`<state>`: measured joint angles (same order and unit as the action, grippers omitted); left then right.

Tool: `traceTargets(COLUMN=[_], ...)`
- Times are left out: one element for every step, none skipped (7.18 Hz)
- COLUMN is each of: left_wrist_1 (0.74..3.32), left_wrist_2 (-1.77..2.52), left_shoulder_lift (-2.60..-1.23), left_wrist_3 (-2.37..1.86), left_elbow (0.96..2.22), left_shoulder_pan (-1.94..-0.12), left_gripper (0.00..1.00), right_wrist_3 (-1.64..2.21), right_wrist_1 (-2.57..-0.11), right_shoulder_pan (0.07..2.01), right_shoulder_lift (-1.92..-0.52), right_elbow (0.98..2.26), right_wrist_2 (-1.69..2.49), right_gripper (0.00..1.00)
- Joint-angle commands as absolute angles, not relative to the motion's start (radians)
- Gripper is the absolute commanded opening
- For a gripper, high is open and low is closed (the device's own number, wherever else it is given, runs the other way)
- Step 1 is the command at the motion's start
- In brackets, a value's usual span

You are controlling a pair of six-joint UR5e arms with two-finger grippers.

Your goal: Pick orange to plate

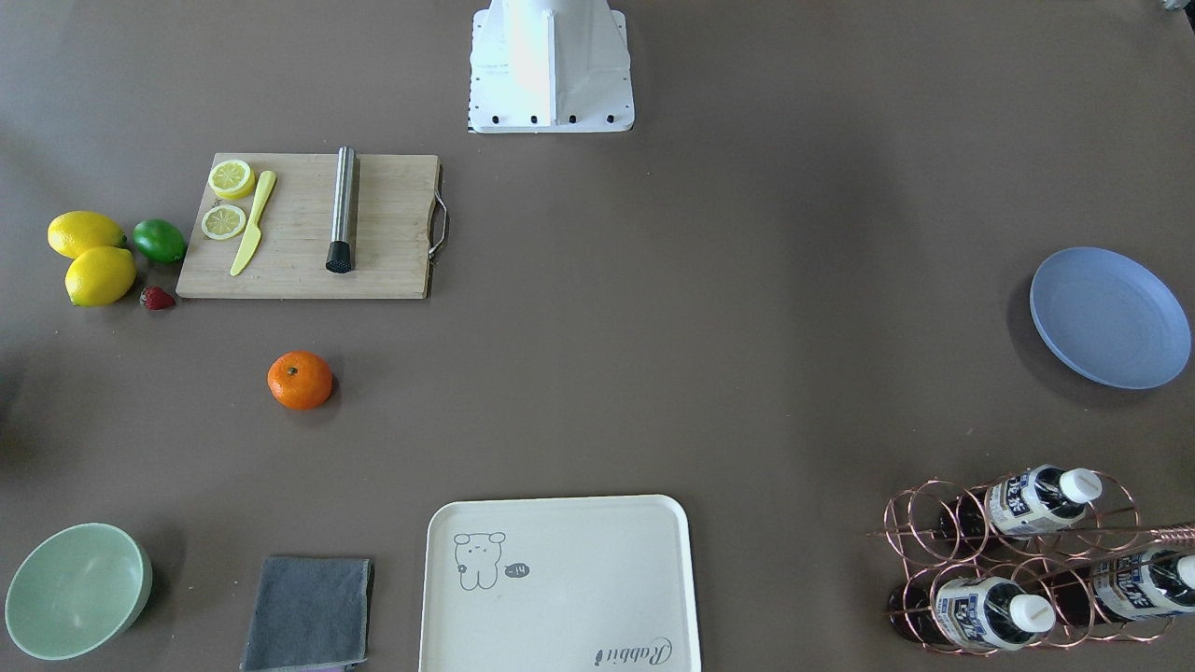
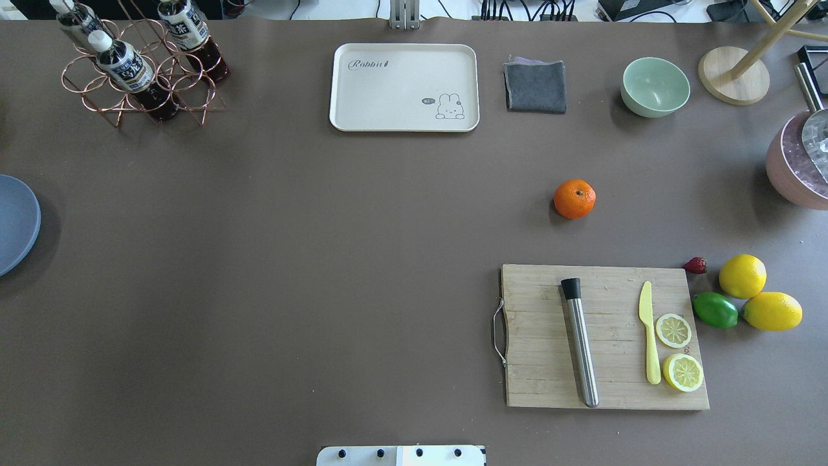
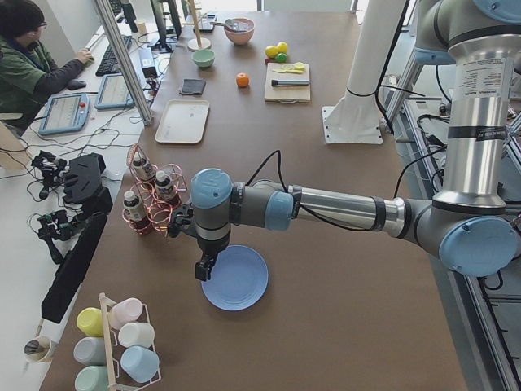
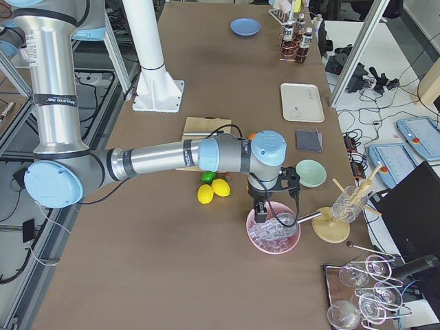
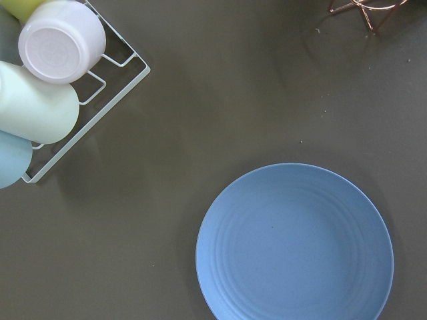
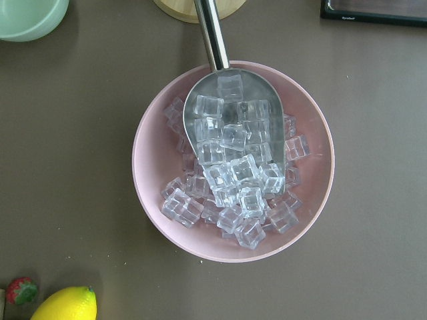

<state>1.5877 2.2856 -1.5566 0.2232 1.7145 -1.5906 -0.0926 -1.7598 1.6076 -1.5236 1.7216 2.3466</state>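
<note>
Small round bright-orange orange (image 1: 300, 380), dark stem dot facing up, sitting alone on the brown surface (image 1: 653, 373), matte periwinkle-blue plate (image 1: 1109, 317), round, shallow, faintly ringed, lying flat, well apart at the surface's opposite end

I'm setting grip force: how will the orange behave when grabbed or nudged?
The orange is round and sits free on the table, so a nudge would likely roll it. Its smooth, slightly glossy skin may slip under a narrow pinch.
</note>
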Motion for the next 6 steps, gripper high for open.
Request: traceTargets(left_wrist_1=[1.583, 1.582, 1.583, 1.583, 1.583, 1.583], left_wrist_2=[2.286, 2.286, 2.286, 2.286, 2.286, 2.286], left_shoulder_lift=[-1.523, -1.520, -1.513, -1.513, -1.513, -1.513], left_wrist_3=[0.222, 0.222, 0.222, 0.222, 0.222, 0.219], left_elbow=[1.761, 1.763, 1.761, 1.759, 1.756, 1.753], left_shoulder_pan=[-1.592, -1.592, -1.591, -1.591, -1.591, -1.591], left_gripper=[0.98, 0.98, 0.98, 0.98, 0.98, 0.98], right_wrist_3=[-0.092, -0.092, -0.092, -0.092, -0.092, -0.092], right_wrist_1=[-1.759, -1.759, -1.759, -1.759, -1.759, -1.759], right_shoulder_pan=[1.608, 1.608, 1.608, 1.608, 1.608, 1.608], right_shoulder_lift=[-1.529, -1.535, -1.537, -1.542, -1.542, -1.542], right_elbow=[1.718, 1.720, 1.726, 1.729, 1.730, 1.730], right_wrist_2=[2.344, 2.344, 2.344, 2.344, 2.344, 2.344], right_gripper=[1.00, 1.00, 1.00, 1.00, 1.00, 1.00])
